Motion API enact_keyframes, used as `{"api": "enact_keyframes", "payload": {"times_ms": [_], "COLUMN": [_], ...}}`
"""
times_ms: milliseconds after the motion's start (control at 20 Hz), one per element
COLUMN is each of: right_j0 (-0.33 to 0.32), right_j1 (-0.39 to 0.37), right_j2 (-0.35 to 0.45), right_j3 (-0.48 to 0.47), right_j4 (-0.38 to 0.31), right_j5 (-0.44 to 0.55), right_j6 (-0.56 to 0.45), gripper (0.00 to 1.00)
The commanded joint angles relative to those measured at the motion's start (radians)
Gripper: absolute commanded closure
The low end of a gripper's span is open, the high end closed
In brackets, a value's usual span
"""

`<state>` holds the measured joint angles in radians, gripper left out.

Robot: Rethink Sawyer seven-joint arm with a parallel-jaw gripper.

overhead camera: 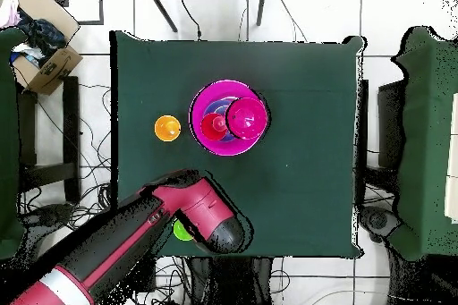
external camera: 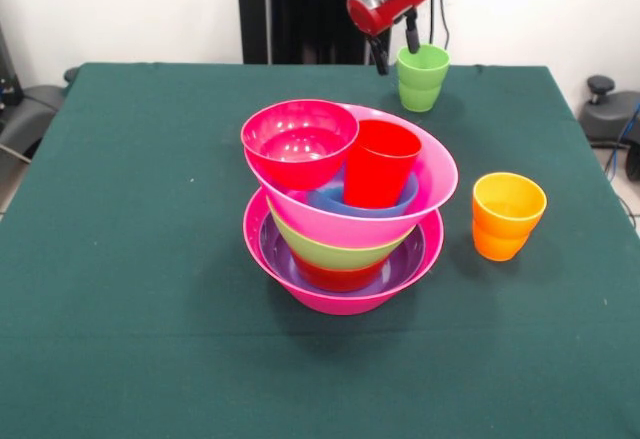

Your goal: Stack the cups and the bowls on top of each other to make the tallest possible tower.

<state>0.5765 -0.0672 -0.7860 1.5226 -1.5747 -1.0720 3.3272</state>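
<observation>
Surface: dark green cloth covers the table (external camera: 120, 259), with a white wall behind it in the front view.
Tower: the tower (external camera: 343, 209) stands near the middle of the cloth, close beside the orange cup and well apart from the green one.
Base: a large hot-pink bowl (external camera: 340, 294) sits on the cloth, a purple bowl (external camera: 275, 251) nested inside it.
Lower layers: inside the purple one lies a red bowl (external camera: 338, 277), of which only the lower side shows, and on it rests a lime green bowl (external camera: 325, 249).
Upper bowl: a second large hot-pink bowl (external camera: 425, 174) sits on the green one, tilted, its right rim higher than its front.
Contents: a small blue bowl (external camera: 335, 199) lies within it, and a red cup (external camera: 380, 164) stands upright in the blue one.
Top left: a crimson bowl (external camera: 300, 144) leans on the left rim of the upper pink bowl — tilted, just beside the red cup.
Gripper: the gripper (external camera: 395, 47) hangs at the far edge of the table, two dark fingers (external camera: 412, 34) pointing down and spread — one reaches the rim of the lime green cup (external camera: 422, 77), but they are not clasping it.
Right side: an orange cup (external camera: 507, 215) stands upright on the cloth, alone, right of the tower.
</observation>
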Motion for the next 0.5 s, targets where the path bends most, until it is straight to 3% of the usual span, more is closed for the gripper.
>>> {"api": "enact_keyframes", "payload": {"times_ms": [50, 500], "right_j0": [-0.026, -0.01], "right_j1": [0.053, 0.064], "right_j2": [0.206, 0.228], "right_j3": [0.003, 0.015], "right_j4": [0.035, 0.068], "right_j5": [0.132, 0.15], "right_j6": [-0.235, -0.202], "gripper": [0.0, 0.0]}}
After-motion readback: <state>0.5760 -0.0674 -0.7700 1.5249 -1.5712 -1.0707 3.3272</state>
